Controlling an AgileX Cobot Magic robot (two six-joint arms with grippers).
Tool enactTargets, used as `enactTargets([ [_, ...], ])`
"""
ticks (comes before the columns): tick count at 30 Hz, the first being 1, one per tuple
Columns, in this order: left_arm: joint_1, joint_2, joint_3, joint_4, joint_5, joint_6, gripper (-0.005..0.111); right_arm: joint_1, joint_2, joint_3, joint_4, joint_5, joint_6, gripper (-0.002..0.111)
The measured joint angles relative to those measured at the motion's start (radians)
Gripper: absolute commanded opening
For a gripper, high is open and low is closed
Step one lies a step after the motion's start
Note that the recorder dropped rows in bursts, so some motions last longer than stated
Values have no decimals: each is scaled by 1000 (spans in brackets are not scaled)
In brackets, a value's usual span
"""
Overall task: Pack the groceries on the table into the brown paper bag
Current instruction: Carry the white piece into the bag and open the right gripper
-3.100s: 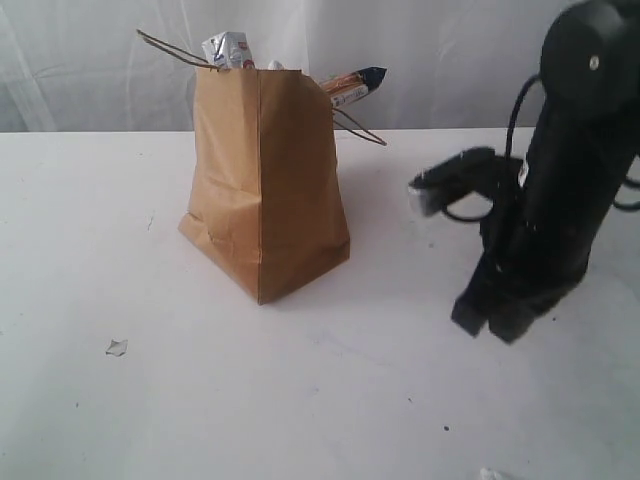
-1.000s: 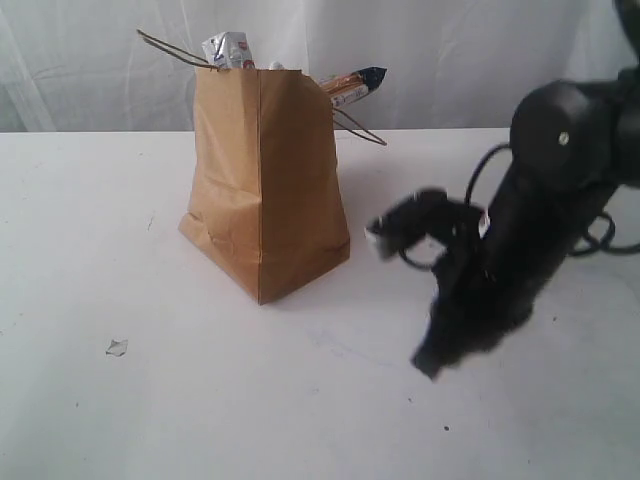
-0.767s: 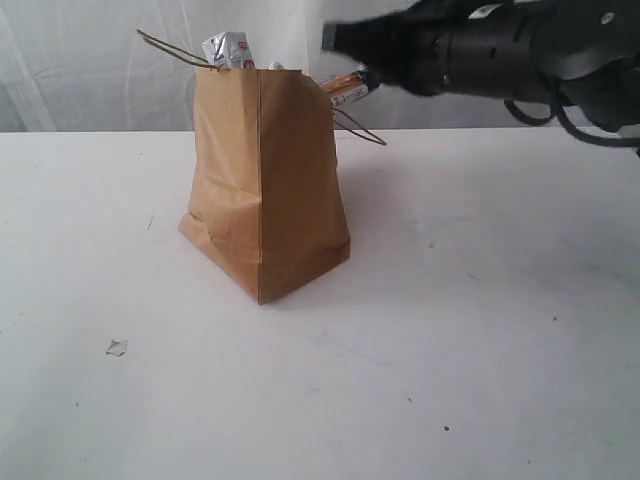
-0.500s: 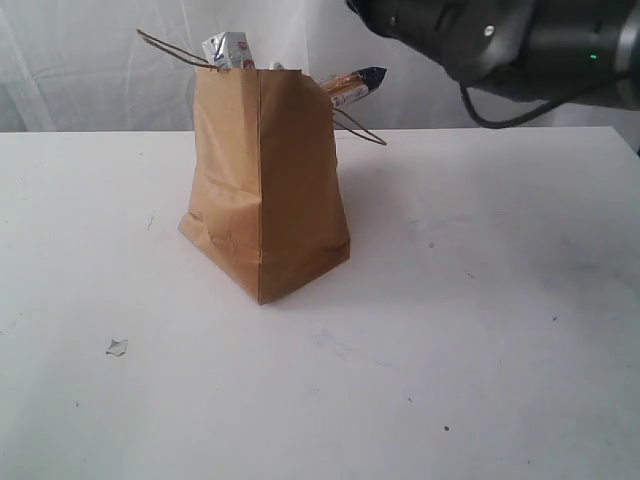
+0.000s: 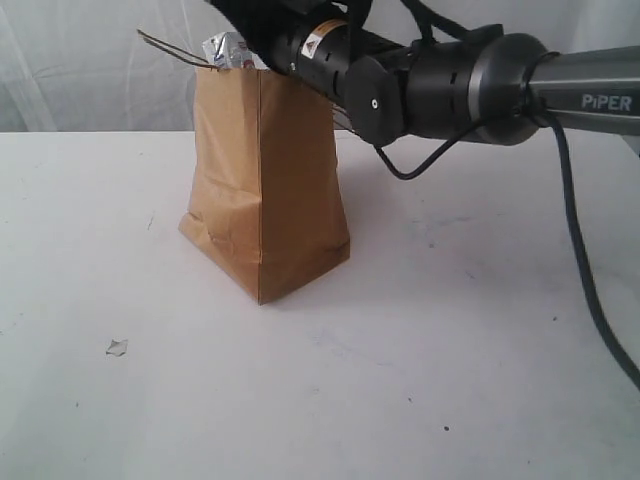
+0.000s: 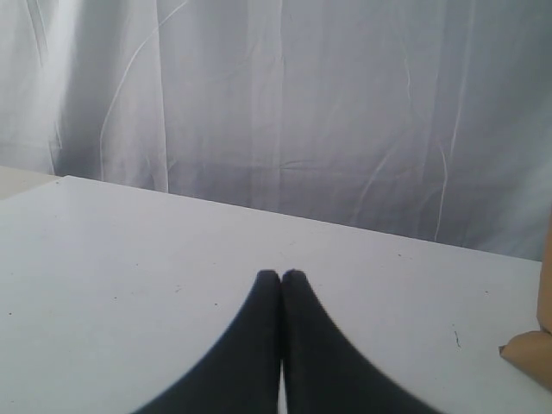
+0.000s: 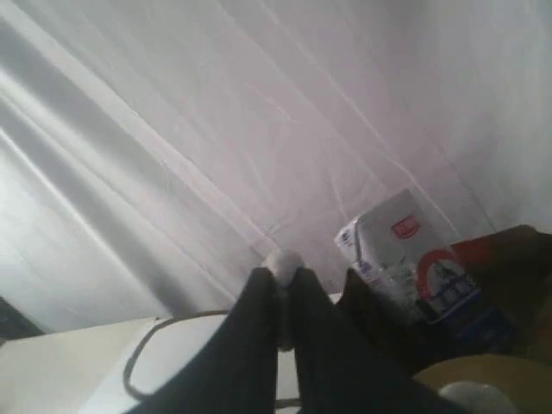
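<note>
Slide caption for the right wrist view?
Right gripper pinching a small white lump, white-blue carton beyond it, white curtain behind.

The brown paper bag (image 5: 265, 190) is showing plain creased brown against the white bench (image 5: 420, 380), which is carrying faint dark specks. The white-blue carton (image 7: 405, 254) is bearing a red mark. The left claw (image 6: 281, 276) and right claw (image 7: 281, 278) are appearing black; the small white lump (image 7: 283, 260) is showing pale.
</note>
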Motion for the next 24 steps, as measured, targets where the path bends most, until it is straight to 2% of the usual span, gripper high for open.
enactTargets([
  [4, 0, 0, 0, 0, 0, 0, 0, 23, 0, -2, -62, 13, -45, 1],
  [12, 0, 0, 0, 0, 0, 0, 0, 24, 0, -2, -85, 88, -63, 26],
  [24, 0, 0, 0, 0, 0, 0, 0, 24, -39, -2, -88, 17, -204, 24],
])
